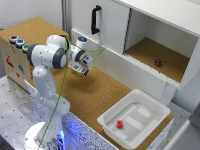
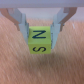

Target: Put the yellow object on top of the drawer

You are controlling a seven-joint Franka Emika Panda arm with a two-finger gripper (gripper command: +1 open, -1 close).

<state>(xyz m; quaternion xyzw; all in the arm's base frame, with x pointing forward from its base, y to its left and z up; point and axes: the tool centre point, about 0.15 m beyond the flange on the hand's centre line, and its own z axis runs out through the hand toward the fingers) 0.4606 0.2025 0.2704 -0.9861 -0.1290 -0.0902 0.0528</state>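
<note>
In the wrist view a small yellow cube [image 2: 39,42] with dark letters on its faces sits between my two fingers [image 2: 22,22], which press on its sides. My gripper [image 2: 41,37] is shut on it over the cork table top. In the exterior view the gripper [image 1: 82,68] hangs over the cork table [image 1: 90,95], in front of the drawer [image 1: 115,30], a big white cabinet with a black vertical handle [image 1: 95,20]. The cabinet's cork-lined compartment [image 1: 165,55] stands open at the exterior view's right. The cube shows as a small yellow patch between the fingers in the exterior view.
A small dark object [image 1: 158,63] lies in the cork compartment. A shallow white tray [image 1: 145,107] with a small red block [image 1: 120,124] stands at the table's near right corner. A wooden box with coloured buttons [image 1: 17,42] stands at the exterior view's left.
</note>
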